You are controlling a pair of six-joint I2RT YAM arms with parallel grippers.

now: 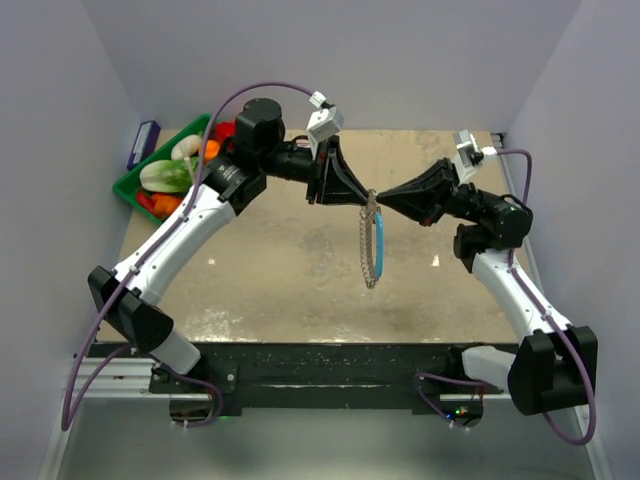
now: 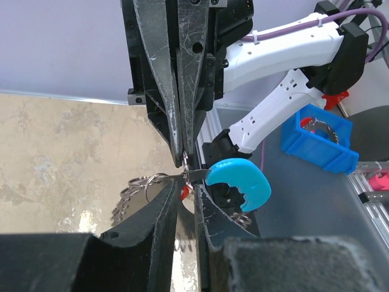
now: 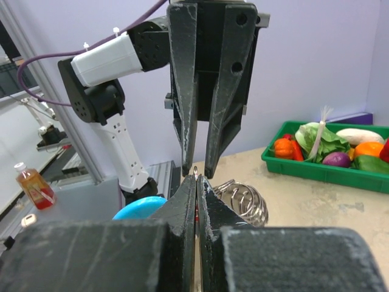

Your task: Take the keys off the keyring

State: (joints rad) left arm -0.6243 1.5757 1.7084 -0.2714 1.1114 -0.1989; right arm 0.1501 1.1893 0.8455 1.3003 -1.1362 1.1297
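The keyring (image 1: 372, 245) hangs above the table where the two grippers meet, its blue section (image 1: 381, 243) on the right and the fringe of silvery keys (image 1: 366, 255) on the left. My right gripper (image 1: 381, 200) is shut on the top of the loop. In the right wrist view a small ring pokes out past its tips (image 3: 196, 177), beside coiled key rings (image 3: 243, 201). My left gripper (image 2: 186, 184) faces it tip to tip. Its jaws stand narrowly apart, with the red part of one key (image 2: 184, 192) in the gap. The blue section (image 2: 240, 182) curves off to the right.
A green tray (image 1: 128, 185) of toy vegetables sits at the table's far left corner, with a purple box (image 1: 143, 143) behind it. Off the table's near edge stand a blue bin (image 2: 316, 149) and a small bottle (image 3: 35, 185).
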